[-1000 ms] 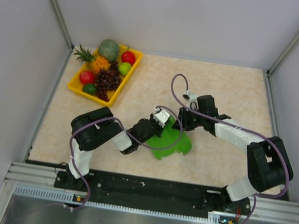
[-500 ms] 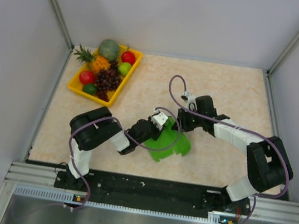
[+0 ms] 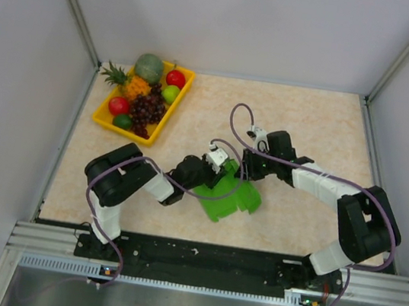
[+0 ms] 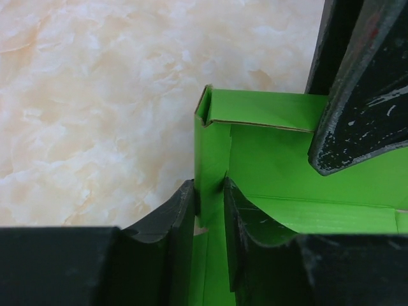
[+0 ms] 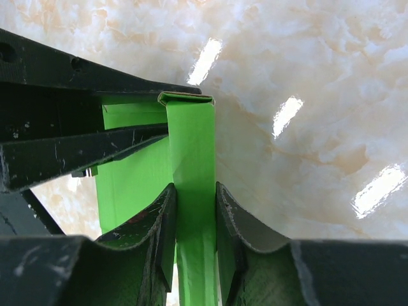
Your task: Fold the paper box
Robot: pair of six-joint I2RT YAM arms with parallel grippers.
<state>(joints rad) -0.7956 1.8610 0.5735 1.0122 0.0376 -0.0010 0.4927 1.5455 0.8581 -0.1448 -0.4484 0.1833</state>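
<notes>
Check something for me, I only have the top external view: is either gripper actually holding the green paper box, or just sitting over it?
Observer: The left wrist view shows the left gripper closed on an upright wall of the paper box, one finger on each face.
Operator: And the right?
Observer: In the right wrist view, the right gripper pinches an upright strip that is folded over double. Its creased top edge stands above the fingertips.
Operator: Same wall?
Observer: Seemingly not. In the left wrist view the right arm's finger sits at the far wall, which meets the left gripper's wall at a folded corner.
</notes>
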